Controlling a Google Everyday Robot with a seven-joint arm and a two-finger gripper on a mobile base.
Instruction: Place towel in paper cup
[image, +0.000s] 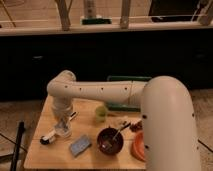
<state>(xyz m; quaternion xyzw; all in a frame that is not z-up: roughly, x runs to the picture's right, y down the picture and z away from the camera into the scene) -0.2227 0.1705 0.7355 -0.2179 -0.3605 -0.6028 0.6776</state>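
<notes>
Single camera view. The white robot arm (100, 92) reaches leftward across the light wooden desk (42, 156) and bends down at its far end. The gripper (63, 122) hangs at the desk's left side, directly over the small pale grey paper cup (63, 132) and seemingly touching its rim. Whether the jaws are apart or closed cannot be told. A small white-and-black object (47, 139) lies just left of the cup and a blue-grey rectangular pad (80, 145) lies to its right. Farther right are a yellow-green cup (101, 114), a dark brown bowl (110, 140) holding a utensil, and an orange plate (138, 146).
</notes>
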